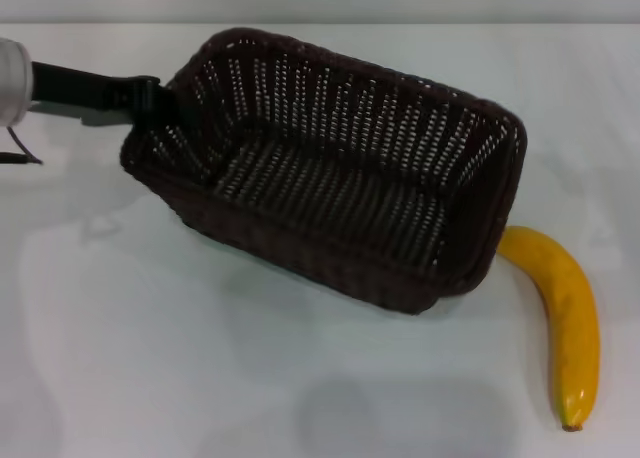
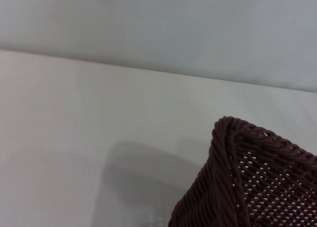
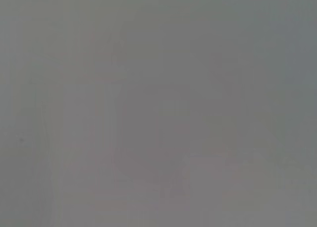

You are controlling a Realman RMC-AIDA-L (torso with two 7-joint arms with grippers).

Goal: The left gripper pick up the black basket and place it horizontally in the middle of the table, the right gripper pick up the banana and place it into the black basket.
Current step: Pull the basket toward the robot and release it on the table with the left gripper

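Note:
The black basket point(image 1: 330, 178) is a large dark woven rectangle, lying at a slant across the middle of the table point(image 1: 150, 358), with a shadow beneath its near long side. My left gripper point(image 1: 158, 100) reaches in from the left and is shut on the rim at the basket's left corner. In the left wrist view only one braided corner of the basket point(image 2: 257, 177) shows. The yellow banana point(image 1: 565, 318) lies on the table at the right, its upper end touching or tucked behind the basket's right corner. My right gripper is out of view.
The table's far edge point(image 1: 320, 23) meets a grey wall. White tabletop stretches in front of the basket and to its left. The right wrist view shows only a featureless grey surface.

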